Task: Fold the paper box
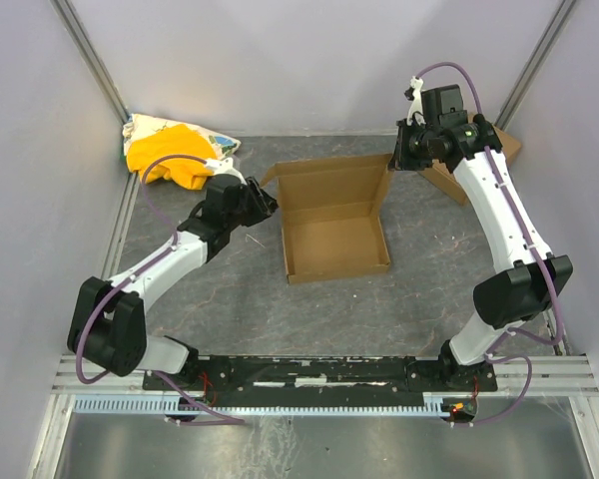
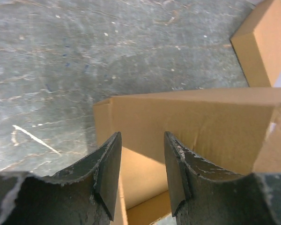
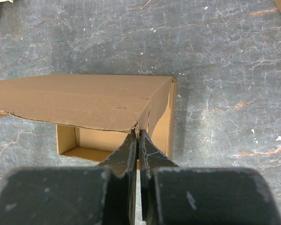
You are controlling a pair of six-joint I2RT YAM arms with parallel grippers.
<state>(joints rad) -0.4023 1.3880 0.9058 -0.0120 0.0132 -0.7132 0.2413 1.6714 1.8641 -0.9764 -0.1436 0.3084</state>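
Paper box [image 1: 334, 239]: our right claw [image 3: 138, 132] clamps its lid [image 3: 75, 103] by the edge; our left claw [image 2: 141, 140] gapes, holding nothing. Risk: lid tears or slips if we pull unevenly.

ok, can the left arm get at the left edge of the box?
Probably yes. The left fingers, open, sit right at the box edge, nothing between. The right fingers pinch the lid's far corner, out of the way.

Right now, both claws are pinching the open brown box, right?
Not both. The right gripper is shut on the paper box at its lid, but the left wrist view shows the left gripper open, its fingers apart near the box's corner.
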